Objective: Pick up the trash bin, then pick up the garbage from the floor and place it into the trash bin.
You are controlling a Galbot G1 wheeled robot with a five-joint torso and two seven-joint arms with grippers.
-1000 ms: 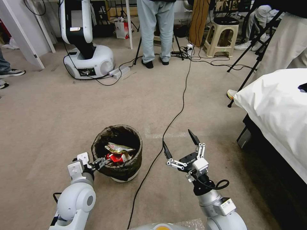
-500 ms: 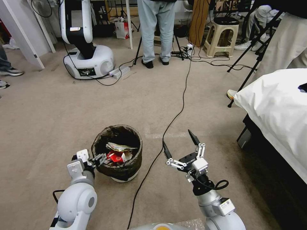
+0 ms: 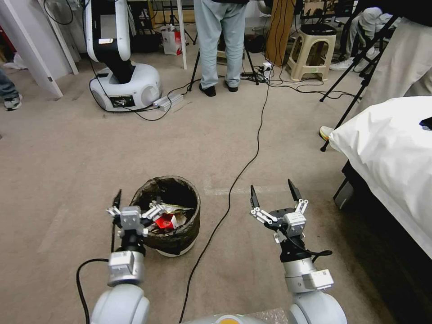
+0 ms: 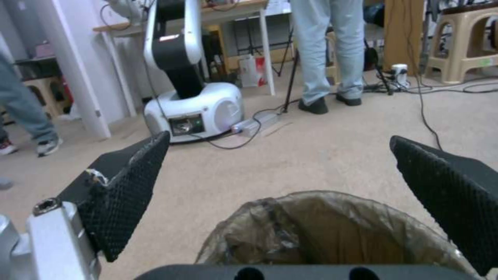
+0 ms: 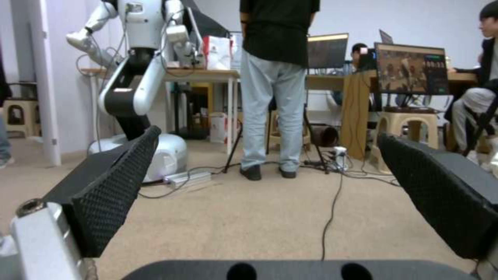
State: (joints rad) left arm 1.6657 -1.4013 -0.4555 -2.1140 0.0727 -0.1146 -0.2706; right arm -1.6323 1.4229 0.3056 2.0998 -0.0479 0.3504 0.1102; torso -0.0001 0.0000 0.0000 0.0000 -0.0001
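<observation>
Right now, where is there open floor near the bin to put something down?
Bare carpet lies left of the trash bin, and beyond it toward the white robot base. It is crowded at the bin, with the open left claw at its rim and the black cable just right.

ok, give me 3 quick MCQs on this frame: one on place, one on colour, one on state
1. Where does the trash bin stand?
A. on the carpet by the left tool
B. on the bed
C. on the stool

2. What colour is the bin's liner?
A. bright blue
B. dark brown-black
C. yellow

3. How are the right tool's fingers?
A. shut on a wrapper
B. spread apart and empty
C. shut on the cable

Key: 1 A, the head view shows the bin on the floor at the left tool; 2 B, the dark bag folds over the rim; 3 B, nothing lies between the fingers.
</observation>
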